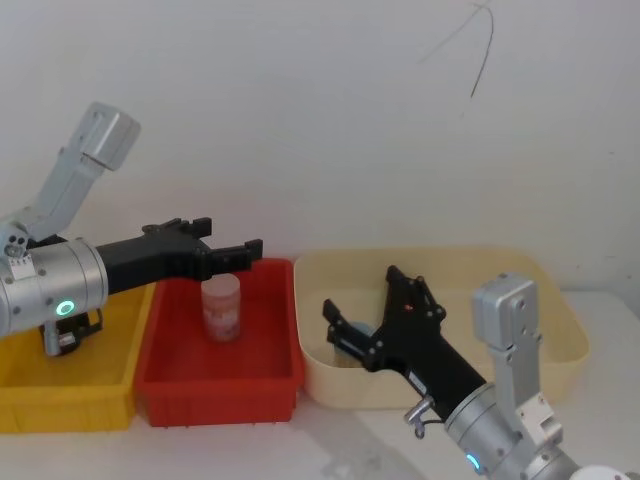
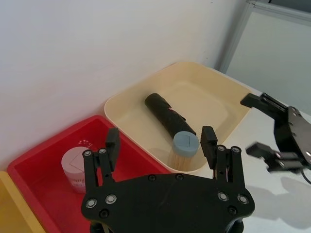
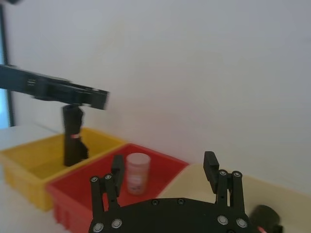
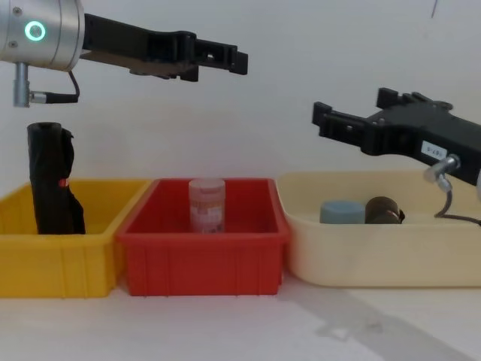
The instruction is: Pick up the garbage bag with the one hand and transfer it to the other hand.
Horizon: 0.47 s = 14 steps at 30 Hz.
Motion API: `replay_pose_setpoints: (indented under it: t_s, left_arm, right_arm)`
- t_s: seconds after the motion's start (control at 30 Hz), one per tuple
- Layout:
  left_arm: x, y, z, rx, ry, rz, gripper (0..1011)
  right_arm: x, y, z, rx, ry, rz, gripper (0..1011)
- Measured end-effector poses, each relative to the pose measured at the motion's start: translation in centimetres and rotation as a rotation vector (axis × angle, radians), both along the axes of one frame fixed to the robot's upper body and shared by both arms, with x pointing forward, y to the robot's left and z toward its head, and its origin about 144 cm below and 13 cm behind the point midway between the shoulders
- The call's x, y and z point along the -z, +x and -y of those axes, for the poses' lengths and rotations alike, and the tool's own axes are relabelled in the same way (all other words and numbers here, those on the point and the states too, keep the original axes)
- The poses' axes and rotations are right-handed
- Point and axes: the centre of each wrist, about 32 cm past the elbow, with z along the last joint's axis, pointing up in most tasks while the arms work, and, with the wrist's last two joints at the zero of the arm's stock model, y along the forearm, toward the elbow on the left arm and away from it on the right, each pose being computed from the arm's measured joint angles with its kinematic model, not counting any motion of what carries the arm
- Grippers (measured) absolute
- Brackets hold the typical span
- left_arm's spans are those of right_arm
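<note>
Upper middle of the left wrist frame, the garbage bag lies in the cream tub beside a blue-capped jar. Left gripper hovers over the red bin, jaws open, empty. Right gripper hangs above the tub, jaws open.

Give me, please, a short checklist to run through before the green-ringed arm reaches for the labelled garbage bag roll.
1. Left gripper open and empty: ok.
2. Right gripper open to receive: ok.
3. Tight black cylindrical garbage bag roll lying uncovered in the cream plastic tray: ok.
4. Left gripper above the roll: not ok; it hangs over the red plastic bin.
5. Blue-lidded jar clear of the roll's end: cannot tell.
</note>
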Motion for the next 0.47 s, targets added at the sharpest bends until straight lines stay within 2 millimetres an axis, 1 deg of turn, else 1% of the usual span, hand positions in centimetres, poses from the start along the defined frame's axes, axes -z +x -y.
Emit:
replay_pose_setpoints:
  t_s: [0.17,0.47]
  left_arm:
    - [0.2,0.1,-0.1,0.004,0.002,-0.003,1001]
    - [0.3,0.1,-0.1,0.008,0.003,-0.005,1001]
  right_arm:
    - [0.0,-1.1,-0.7,-0.063,-0.01,0.015,1001]
    - [0.0,-1.8,-1.2,-0.107,-0.016,0.025,1001]
